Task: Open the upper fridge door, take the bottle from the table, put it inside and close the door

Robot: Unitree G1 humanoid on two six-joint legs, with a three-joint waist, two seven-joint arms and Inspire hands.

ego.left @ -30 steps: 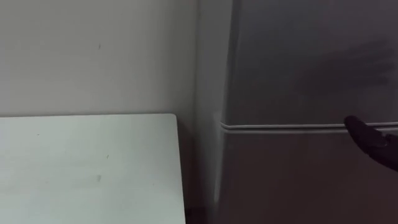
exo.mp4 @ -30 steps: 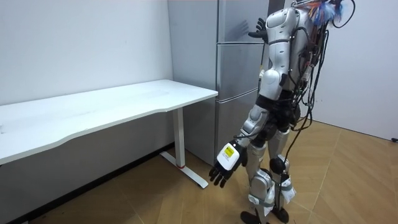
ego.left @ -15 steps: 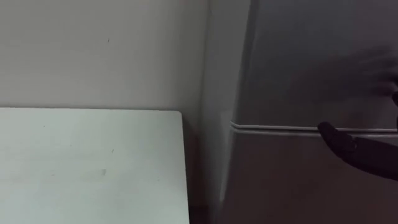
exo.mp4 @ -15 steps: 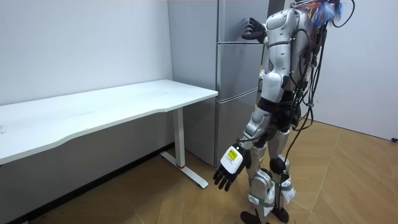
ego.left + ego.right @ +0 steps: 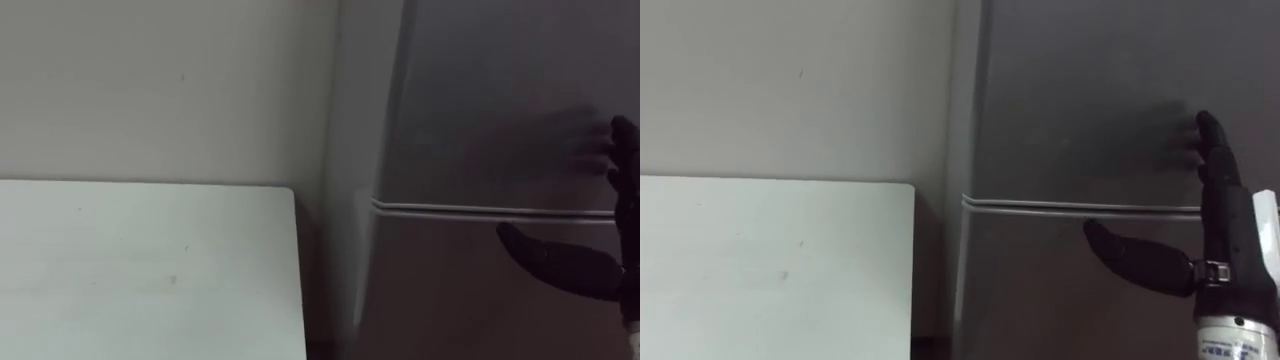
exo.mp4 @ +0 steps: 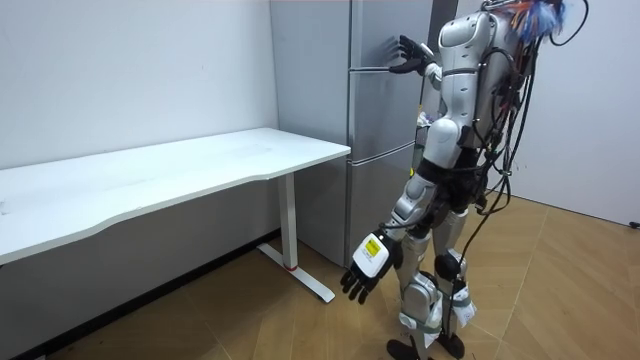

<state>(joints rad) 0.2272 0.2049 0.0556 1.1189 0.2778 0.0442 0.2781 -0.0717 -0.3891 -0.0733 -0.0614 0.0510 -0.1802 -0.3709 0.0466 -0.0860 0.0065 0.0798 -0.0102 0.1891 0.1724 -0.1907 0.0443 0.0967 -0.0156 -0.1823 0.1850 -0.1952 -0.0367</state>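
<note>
Right hand point(image 5: 1228, 235) raised, fingers spread, at fridge point(image 5: 1080, 90)

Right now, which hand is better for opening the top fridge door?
The right. The right hand is raised, open, at the upper fridge door, by its bottom seam. The left hand hangs open, low at the robot's side, well away from it.

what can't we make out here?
Fridge interior: behind shut doors, room view.
Right hand: whether fingers touch the upper door; left eye view's edge cuts it, room view too small.
Upper door's far side: past eye views' right edge; robot covers its lower part in room view.
Left hand palm: turned away, room view.
</note>
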